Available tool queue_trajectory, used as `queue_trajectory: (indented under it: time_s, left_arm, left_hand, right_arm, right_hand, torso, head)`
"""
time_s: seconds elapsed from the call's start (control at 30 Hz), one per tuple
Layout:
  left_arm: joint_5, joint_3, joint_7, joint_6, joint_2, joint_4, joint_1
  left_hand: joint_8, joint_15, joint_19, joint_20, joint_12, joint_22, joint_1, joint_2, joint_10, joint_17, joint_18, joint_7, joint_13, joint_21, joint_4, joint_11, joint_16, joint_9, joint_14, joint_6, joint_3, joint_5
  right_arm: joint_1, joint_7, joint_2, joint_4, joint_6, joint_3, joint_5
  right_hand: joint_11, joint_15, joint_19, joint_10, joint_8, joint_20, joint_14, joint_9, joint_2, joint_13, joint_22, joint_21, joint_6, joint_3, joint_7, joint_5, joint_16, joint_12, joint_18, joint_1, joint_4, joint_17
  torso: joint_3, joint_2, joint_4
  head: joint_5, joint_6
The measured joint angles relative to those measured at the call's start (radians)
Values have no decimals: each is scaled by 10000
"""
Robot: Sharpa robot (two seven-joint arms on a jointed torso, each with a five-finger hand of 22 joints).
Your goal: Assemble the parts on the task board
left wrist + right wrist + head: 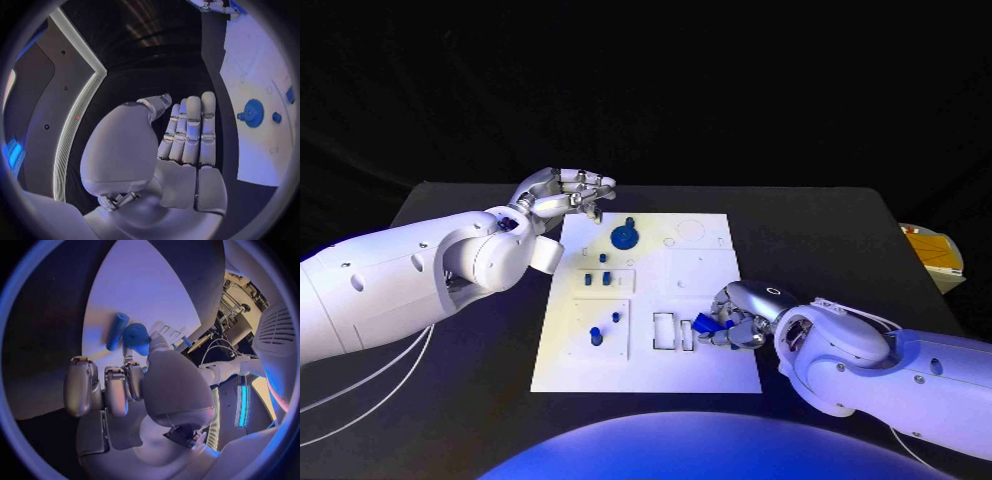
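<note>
Pinching small blue plastic part (711, 325) between fingertips: right silver many-fingered hand (740, 318), low over right edge of flat white task board (646, 375), beside rectangular slots (672, 332). Right wrist view: blue cylindrical peg (116, 331) lying free by held piece. Left silver hand (564, 193) hovering off board's far left corner, fingers curled loosely together, holding nothing. Blue toothed gear (626, 237) seated near far edge.

Risks, judged: smooth hard plastic slipping from metal fingertips; tilted entry jamming in slot; palm hiding target.
</note>
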Motion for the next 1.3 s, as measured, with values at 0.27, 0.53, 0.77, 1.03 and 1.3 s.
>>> queue_trajectory:
  time_s: [0.27,0.53,0.77,1.03,1.3]
  left_arm:
    - [0,0,-8,5,-9,4,0]
    - [0,0,-21,19,3,0,0]
    - [0,0,-31,36,24,-1,0]
    - [0,0,-42,49,36,-2,0]
    - [0,0,-48,63,45,5,-1]
  left_hand:
    - [0,0,0,0,0,0,0,0,0,1,0,0,-1,-40,0,0,0,1,0,0,0,0]
    - [0,0,0,0,-1,1,0,0,0,1,0,0,-1,-40,0,0,0,1,0,0,0,0]
    - [0,0,0,0,-1,1,0,0,0,1,0,0,-2,-40,0,0,0,2,1,0,0,0]
    - [0,0,0,0,-1,2,0,0,1,1,0,0,-3,-40,0,1,0,2,0,0,1,0]
    - [-1,0,0,0,-1,2,1,0,1,2,0,0,-3,-40,-1,1,0,3,0,0,1,0]
  right_arm:
    - [-65,-27,-155,280,-455,-51,71]
    - [98,-23,-252,856,-1039,-12,206]
    - [239,-18,-139,936,-1309,2,306]
    - [266,-7,361,684,-1122,1,605]
    - [256,-17,794,365,-608,-2,838]
  right_hand:
    - [-99,-75,37,101,39,-37,-4,5,27,1,-1,114,40,84,40,361,-1,198,1,28,-2,-1]
    - [-99,-75,37,101,39,-37,-4,5,182,3,7,114,37,83,42,533,37,198,0,-127,-2,-1]
    - [-98,-74,73,100,39,-73,-5,5,297,3,7,114,29,83,49,586,36,198,0,-242,-2,-2]
    - [-98,-74,73,98,40,-73,-5,5,708,52,6,113,29,-234,49,258,35,235,1,-657,43,-2]
    - [-152,-148,35,154,503,-111,-5,493,1009,-16,4,113,247,-845,-24,-492,34,33,0,-1590,37,-2]
  torso:
    - [-2,-3,9]
    - [-12,-13,26]
    - [-12,-13,44]
    - [-16,-5,56]
    - [-15,5,69]
  head:
    - [6,-1]
    - [38,-1]
    - [34,-1]
    - [53,-1]
    - [86,-1]
